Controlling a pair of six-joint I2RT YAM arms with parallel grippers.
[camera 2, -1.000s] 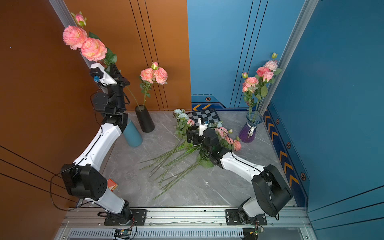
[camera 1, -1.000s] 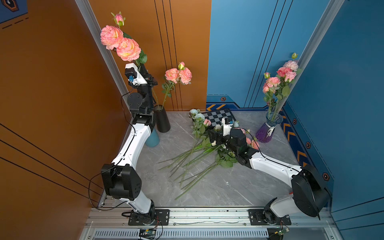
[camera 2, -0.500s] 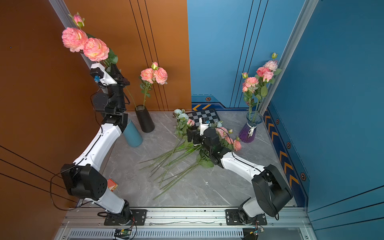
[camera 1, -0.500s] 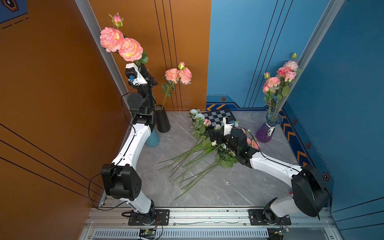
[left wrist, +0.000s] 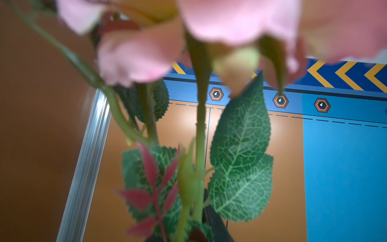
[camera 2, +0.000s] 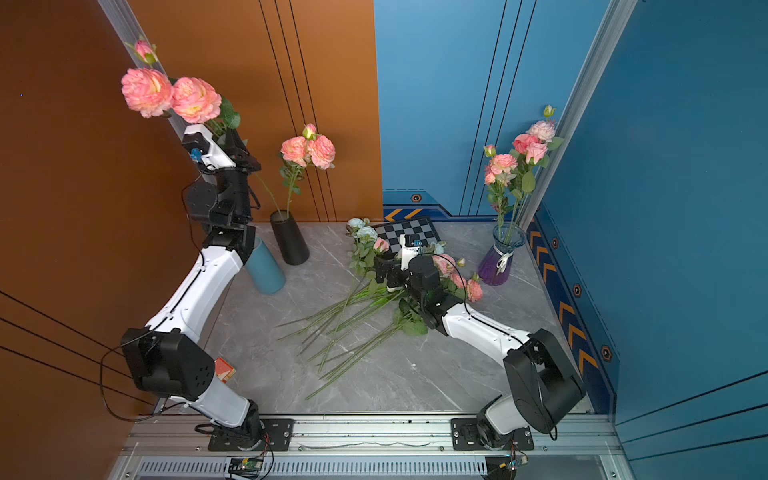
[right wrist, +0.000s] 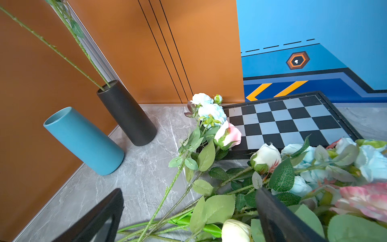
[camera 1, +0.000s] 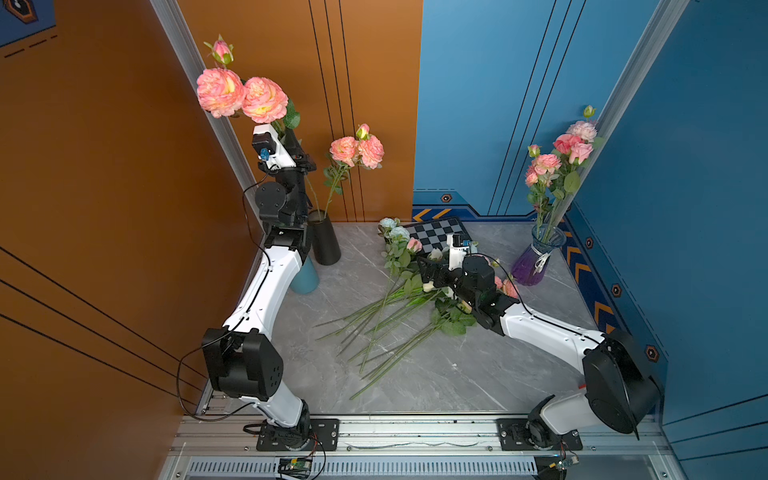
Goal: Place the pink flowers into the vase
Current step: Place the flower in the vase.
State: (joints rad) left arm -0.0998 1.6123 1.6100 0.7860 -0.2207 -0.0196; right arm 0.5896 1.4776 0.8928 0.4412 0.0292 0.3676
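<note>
My left gripper (camera 1: 296, 143) is raised high by the orange wall, around the stem of a pink flower with two big blooms (camera 1: 241, 96) and a bud. That stem runs down into the black vase (camera 1: 325, 243), which holds another pink flower (camera 1: 357, 149). In the left wrist view, leaves (left wrist: 240, 146) and stem (left wrist: 200, 146) hide the jaws. My right gripper (right wrist: 188, 220) stands open, low over the flowers heaped on the table, with nothing between its fingers (right wrist: 100, 218). More pink flowers (camera 1: 507, 286) lie in that heap beside the right wrist; one shows close up (right wrist: 364, 201).
A teal vase (camera 1: 305, 278) stands beside the left arm. A purple glass vase (camera 1: 536, 259) at the back right holds pink flowers (camera 1: 557, 162). A chessboard (camera 1: 440, 232) lies at the back. White roses (right wrist: 266, 156) and pale blue sprays (right wrist: 211, 111) are mixed into the heap.
The flower at my left gripper has turned a little, its left bloom now lower, while the gripper itself stayed in place. My right arm has not moved.
</note>
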